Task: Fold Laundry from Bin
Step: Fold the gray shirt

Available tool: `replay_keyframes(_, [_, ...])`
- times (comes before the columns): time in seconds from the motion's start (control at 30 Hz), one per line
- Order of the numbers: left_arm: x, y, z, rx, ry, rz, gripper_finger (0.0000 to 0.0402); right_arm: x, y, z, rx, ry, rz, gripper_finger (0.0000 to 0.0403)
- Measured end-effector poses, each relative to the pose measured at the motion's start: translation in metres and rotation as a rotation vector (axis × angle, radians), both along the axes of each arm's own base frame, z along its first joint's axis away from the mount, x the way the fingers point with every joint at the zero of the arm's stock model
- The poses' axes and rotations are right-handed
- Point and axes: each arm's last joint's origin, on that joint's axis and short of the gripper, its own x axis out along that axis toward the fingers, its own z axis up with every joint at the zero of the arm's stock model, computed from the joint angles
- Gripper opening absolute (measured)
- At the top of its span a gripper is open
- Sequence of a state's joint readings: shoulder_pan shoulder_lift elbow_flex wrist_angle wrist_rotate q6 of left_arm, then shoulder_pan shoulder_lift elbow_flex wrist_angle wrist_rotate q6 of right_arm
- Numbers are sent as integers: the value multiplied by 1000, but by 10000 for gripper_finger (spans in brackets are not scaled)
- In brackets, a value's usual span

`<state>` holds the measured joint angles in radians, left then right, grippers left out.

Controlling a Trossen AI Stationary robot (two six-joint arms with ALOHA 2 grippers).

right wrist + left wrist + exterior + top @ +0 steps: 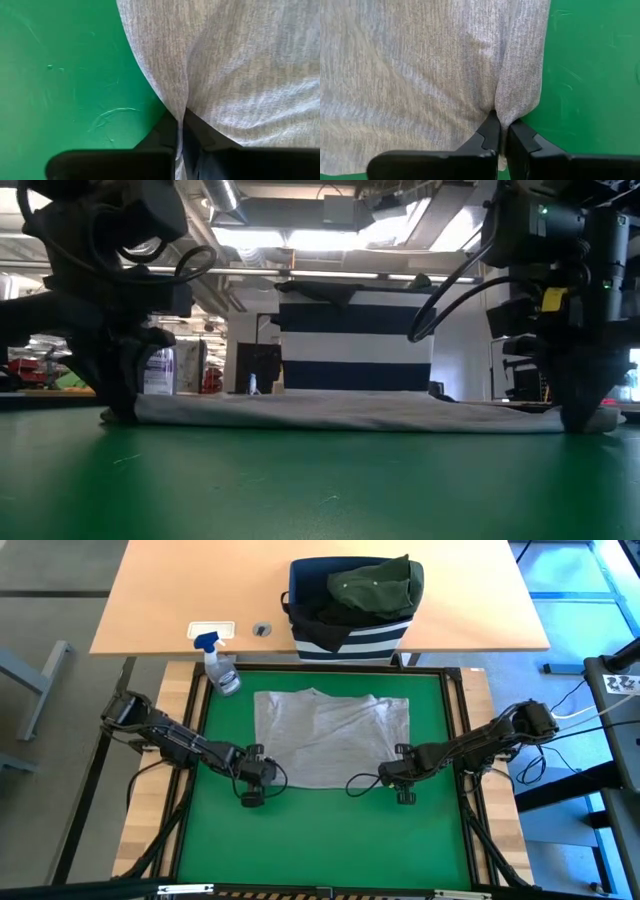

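A light grey garment (330, 732) lies spread flat on the green mat (320, 840). My left gripper (262, 772) is shut on its near left corner, and my right gripper (393, 770) is shut on its near right corner. Both point down at the mat. In the low view the cloth (350, 412) lies flat between my left gripper (120, 412) and my right gripper (580, 420). Behind the mat stands the navy striped bin (350, 635). A dark olive green garment (378, 585) is heaped over the bin's rim, with black cloth (318, 608) beside it. My left gripper pinches a small raised fold of the grey cloth (504, 111) between its two fingers (490, 132), at the garment's near left corner, from above. The rest of the garment lies on the mat. My right gripper pinches a ridge of grey cloth (181, 106) at the garment's near right corner between its two shut fingers (197, 131), coming from above. The cloth runs down between the fingers, and the rest lies flat on the mat.
A clear spray bottle with a blue nozzle (220, 665) stands at the mat's far left corner. The wooden table (180, 600) bearing the bin lies beyond the mat. Bare green mat stretches toward the near edge, and a dark frame (455, 720) rims the mat.
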<state>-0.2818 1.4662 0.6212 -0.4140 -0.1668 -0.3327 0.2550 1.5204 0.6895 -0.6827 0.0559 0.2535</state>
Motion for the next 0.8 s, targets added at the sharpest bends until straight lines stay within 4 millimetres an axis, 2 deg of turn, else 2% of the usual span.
replay_keyframes(0.13, [-1,-5,0,-3,-8,29,9,0,0,0,-2,-1,0,18])
replay_keyframes(0.27, [-4,-12,0,-8,-11,27,9,1,0,1,-2,0,0,6])
replay_keyframes(0.6, [-11,-30,0,-32,-11,-6,9,9,4,8,51,-22,-5,4])
replay_keyframes(0.8, [-16,-42,0,-58,-11,-9,9,8,16,9,67,-35,31,3])
